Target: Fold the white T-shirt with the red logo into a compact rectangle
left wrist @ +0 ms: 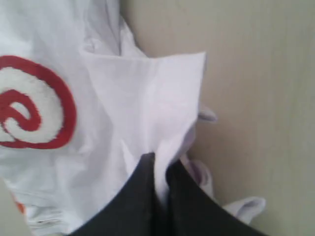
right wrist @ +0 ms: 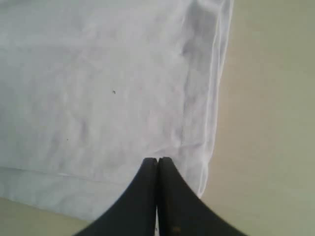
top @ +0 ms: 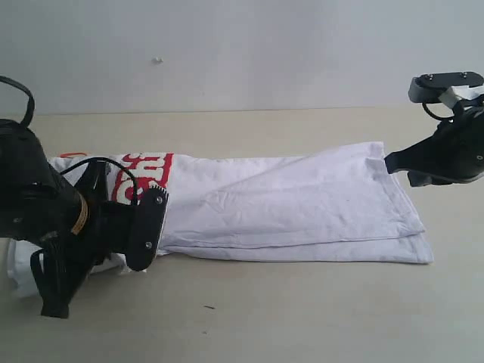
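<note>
The white T-shirt point(top: 287, 204) lies across the table as a long strip folded lengthwise, hem end to the right. The red logo point(top: 147, 170) shows at its left end, and one red-and-white fuzzy letter point(left wrist: 29, 103) shows at the left edge of the left wrist view. My left gripper point(top: 147, 227) sits over that logo end, shut on a fold of the white T-shirt point(left wrist: 147, 108) pinched between its black fingers point(left wrist: 140, 191). My right gripper point(top: 389, 162) hovers at the hem's far corner, jaws pressed together with no cloth between them, the white T-shirt point(right wrist: 98, 83) lying flat below it.
The beige table point(top: 302, 318) extends in front of the shirt and behind it to the pale wall point(top: 242, 53). Bunched sleeve cloth point(top: 19, 272) sticks out under the left arm. The right arm's body point(top: 454, 144) stands at the table's right edge.
</note>
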